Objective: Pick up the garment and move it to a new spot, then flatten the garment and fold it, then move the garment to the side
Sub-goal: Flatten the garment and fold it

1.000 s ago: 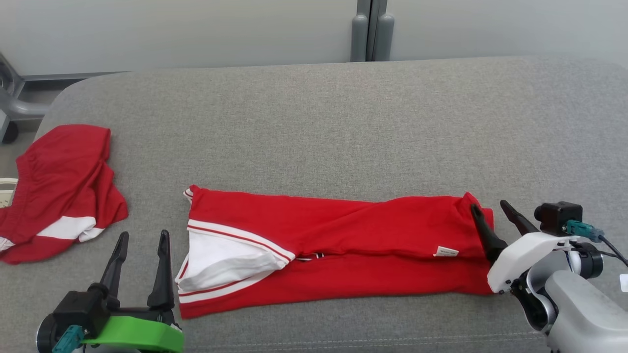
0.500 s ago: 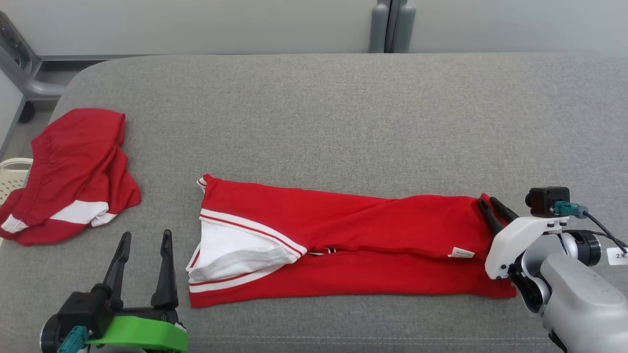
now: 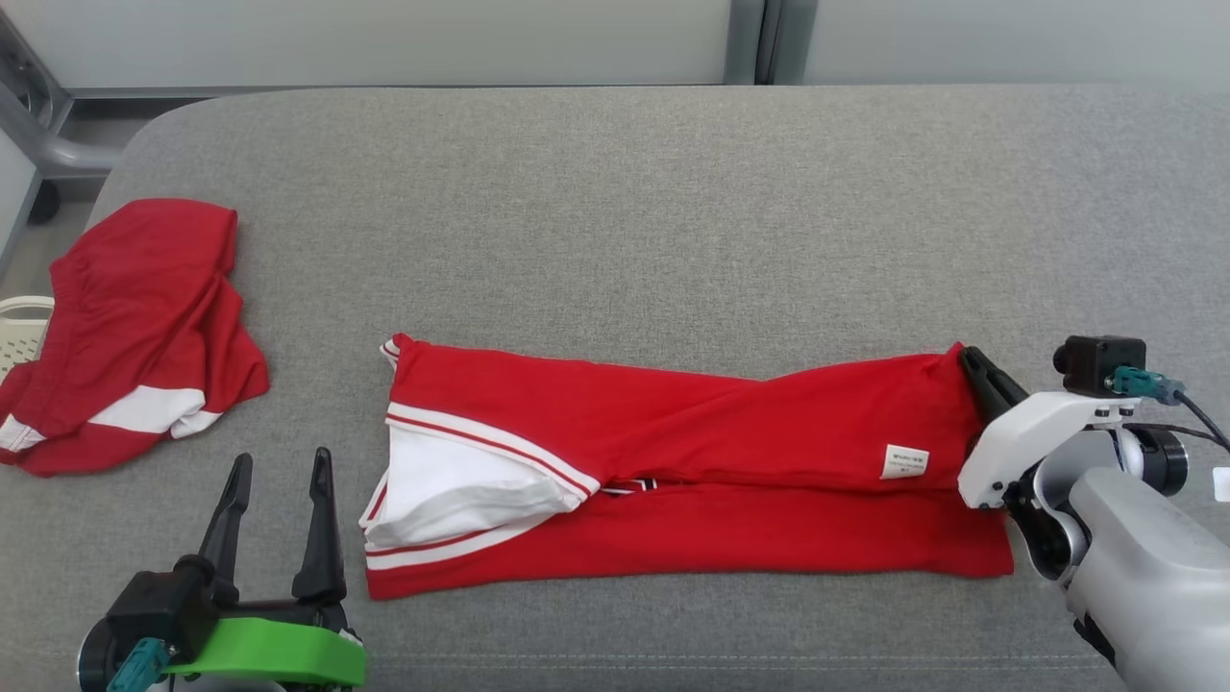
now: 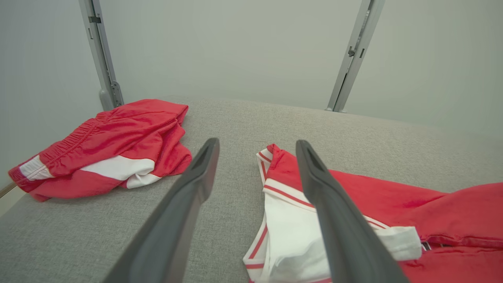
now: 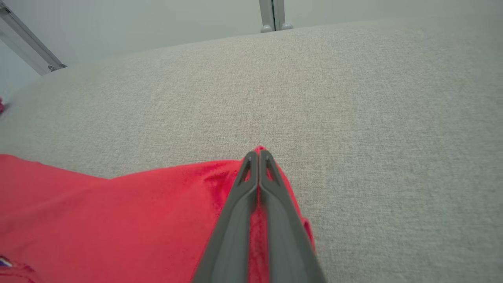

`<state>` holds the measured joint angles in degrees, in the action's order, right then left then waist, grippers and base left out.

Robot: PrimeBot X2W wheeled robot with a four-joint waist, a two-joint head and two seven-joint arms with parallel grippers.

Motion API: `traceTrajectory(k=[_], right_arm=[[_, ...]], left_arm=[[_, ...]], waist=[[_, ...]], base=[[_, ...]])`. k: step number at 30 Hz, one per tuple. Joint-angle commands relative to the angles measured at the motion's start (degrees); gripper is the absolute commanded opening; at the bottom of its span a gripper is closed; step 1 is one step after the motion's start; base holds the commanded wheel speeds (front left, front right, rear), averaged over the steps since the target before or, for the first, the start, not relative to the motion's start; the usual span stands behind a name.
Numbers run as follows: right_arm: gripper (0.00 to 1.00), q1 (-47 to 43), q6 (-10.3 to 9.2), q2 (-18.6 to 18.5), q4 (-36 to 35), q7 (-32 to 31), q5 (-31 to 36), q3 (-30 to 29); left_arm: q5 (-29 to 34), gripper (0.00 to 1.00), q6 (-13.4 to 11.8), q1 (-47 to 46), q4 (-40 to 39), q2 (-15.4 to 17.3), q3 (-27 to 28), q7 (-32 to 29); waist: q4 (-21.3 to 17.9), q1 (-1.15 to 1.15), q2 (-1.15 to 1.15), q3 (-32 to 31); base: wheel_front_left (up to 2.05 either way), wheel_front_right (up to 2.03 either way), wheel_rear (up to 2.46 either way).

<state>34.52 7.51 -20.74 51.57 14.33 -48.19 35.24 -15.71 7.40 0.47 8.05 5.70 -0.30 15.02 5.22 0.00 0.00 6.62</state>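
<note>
Green plastic carries the left gripper [image 3: 280, 457] at the near left edge of the grey upholstered bench [image 3: 615, 211], its two dark fingers spread wide, pointing away from the robot and holding nothing; in the left wrist view that gripper [image 4: 256, 143] frames bare upholstery, with the white sleeve [image 4: 290, 232] just beside its right finger. At the near right, the right gripper [image 3: 969, 354] is pressed closed, and the right wrist view shows the gripper [image 5: 258, 154] pinching the far right corner of the red jersey [image 5: 118, 204] between its fingers. The jersey [image 3: 692, 452] lies flat in the near middle of the bench as a long band, apparently folded once lengthwise. Its long axis runs left to right across the robot's front, the white sleeve [image 3: 452, 490] with red-and-white trim at the left end and a small white label [image 3: 904, 461] near the right end. From the closed claw, then, the whole length of cloth stretches away to the left, so any fold would likely carry this corner leftward along that axis. The near right corner is unheld, and the open left gripper is the nearer one to the sleeve end. Farther back on the left, well apart from the jersey, a pair of red shorts [image 3: 135, 317] with a white panel lies crumpled, a pale basket [image 3: 14, 327] showing at the frame edge beside it. Beyond is bare upholstery and a pale wall [image 3: 384, 38].
</note>
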Motion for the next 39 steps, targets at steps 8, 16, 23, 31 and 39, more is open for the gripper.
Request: traceTrajectory(k=[8,16,23,31,39], right_arm=[[0.0,-2.3,-0.04,0.5,-3.6,0.9,-6.6,-4.7],[0.0,-7.3,-0.04,0.2,-6.4,1.0,-14.1,-7.5],[1.0,-8.1,-0.04,-1.1,-7.8,1.0,-13.0,-7.3],[1.0,-10.1,-0.03,-1.8,-9.5,1.0,-8.2,-10.2],[1.0,-13.9,-0.03,-1.2,-10.5,1.0,-6.3,-10.5]], left_arm=[[-0.7,1.0,0.1,-1.0,0.4,-0.3,0.0,0.1],[-1.2,1.0,0.1,-0.4,0.7,-0.6,0.0,0.1],[-0.9,1.0,0.1,-0.7,1.1,-0.5,0.2,0.1],[-0.8,1.0,0.1,-0.3,1.2,-0.5,0.3,0.1],[-0.5,1.0,0.1,1.1,0.8,-0.8,0.8,0.1]], waist=[[-0.9,0.0,0.0,0.1],[-1.2,0.0,0.0,0.1],[-2.2,0.0,0.0,0.0],[-2.7,0.0,0.0,-0.4],[-3.1,0.0,0.0,-2.1]], base=[[0.0,0.0,0.0],[0.0,0.0,0.0],[0.0,0.0,0.0],[0.0,0.0,0.0],[0.0,0.0,0.0]])
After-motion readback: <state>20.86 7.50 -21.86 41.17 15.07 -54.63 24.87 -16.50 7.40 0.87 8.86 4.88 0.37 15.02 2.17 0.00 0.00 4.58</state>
